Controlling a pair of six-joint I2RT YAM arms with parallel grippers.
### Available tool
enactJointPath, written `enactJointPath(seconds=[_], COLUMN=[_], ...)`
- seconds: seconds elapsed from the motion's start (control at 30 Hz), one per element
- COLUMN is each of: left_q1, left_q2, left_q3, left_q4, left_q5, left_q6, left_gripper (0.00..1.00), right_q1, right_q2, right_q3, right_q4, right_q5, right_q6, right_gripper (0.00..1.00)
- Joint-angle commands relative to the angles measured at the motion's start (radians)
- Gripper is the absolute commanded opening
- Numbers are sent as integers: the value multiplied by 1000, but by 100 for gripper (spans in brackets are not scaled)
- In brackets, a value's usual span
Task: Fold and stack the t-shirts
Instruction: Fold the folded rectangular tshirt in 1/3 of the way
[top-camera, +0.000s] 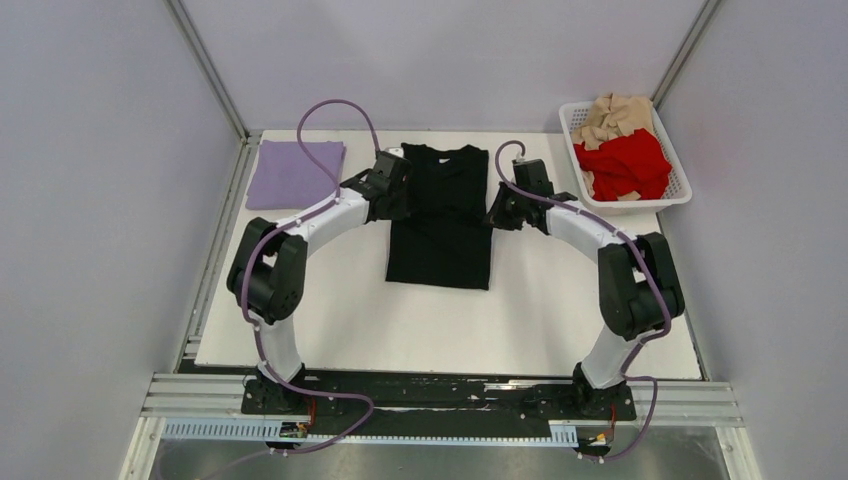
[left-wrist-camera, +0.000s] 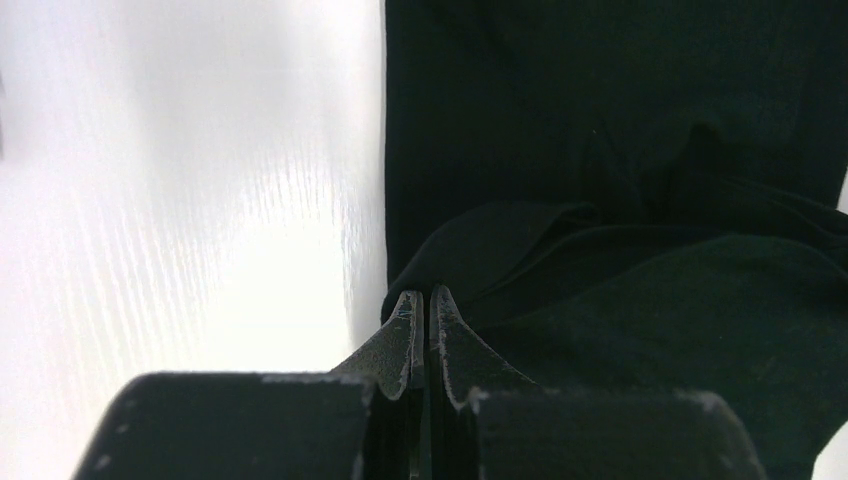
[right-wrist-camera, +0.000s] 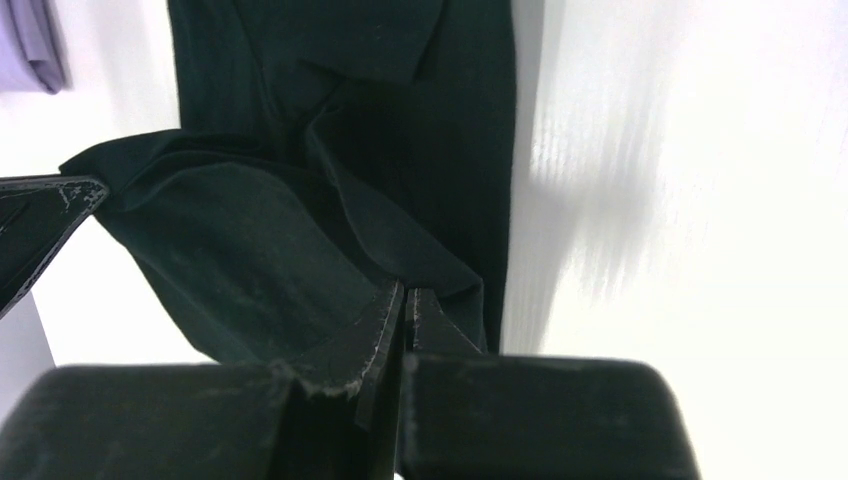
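The black t-shirt (top-camera: 440, 235) lay on the white surface (top-camera: 400, 325). The left end effector (top-camera: 394, 196) and right end effector (top-camera: 498, 214) each pinched one of its side edges. Left of it lay the folded lavender tee (top-camera: 295, 172). To its right a white basket (top-camera: 682, 192) held the red tee (top-camera: 625, 165) and the tan tee (top-camera: 615, 118).

near table (top-camera: 440, 330): open | centre: black tee (top-camera: 440, 215) | far left: lavender tee (top-camera: 295, 173) | far right: basket (top-camera: 573, 137), apparently heaped

Both arms reach forward and bend inward towards each other, the left arm (top-camera: 300, 225) from the left and the right arm (top-camera: 600, 235) from the right. The left gripper (left-wrist-camera: 420, 302) has its jaws pressed together on an edge of the black t-shirt (top-camera: 440, 240). The right gripper (right-wrist-camera: 405, 297) is clamped on the opposite edge.
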Motion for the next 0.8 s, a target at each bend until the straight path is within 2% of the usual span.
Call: enactJointPath(seconds=[0.0, 0.13, 0.2, 0.23, 0.27, 0.3, 0.33, 0.37, 0.43, 0.53, 0.77], left_q1=[30, 53, 65, 73, 76, 82, 84, 87, 88, 88, 85], left_q2=[43, 86, 102, 109, 109, 106, 94, 83, 42, -62, -338], left_q3=[67, 87, 107, 121, 127, 134, 136, 133, 108, 23, -356], left_q4=[38, 64, 71, 72, 76, 78, 80, 81, 83, 81, 122], left_q5=[21, 61, 77, 86, 92, 105, 111, 123, 142, 164, 281], left_q6=[17, 9, 3, 2, 2, 1, 1, 2, 3, -14, -116], left_gripper=[1, 9, 18, 32, 47, 78, 89, 97, 99, 100, 100], right_q1=[-18, -34, -42, -46, -47, -49, -51, -49, -49, -46, 17], right_q2=[66, 124, 149, 157, 162, 163, 156, 141, 95, -8, -236], right_q3=[72, 107, 123, 131, 139, 145, 144, 137, 98, -5, -247], right_q4=[78, 114, 130, 137, 141, 141, 141, 142, 148, 152, 182], right_q5=[2, -24, -26, -27, -29, -30, -34, -36, -45, -69, -146], right_q6=[-44, -54, -68, -74, -81, -86, -94, -96, -93, -75, -63], right_gripper=[3, 5, 11, 14, 22, 39, 58, 68, 84, 97, 100])
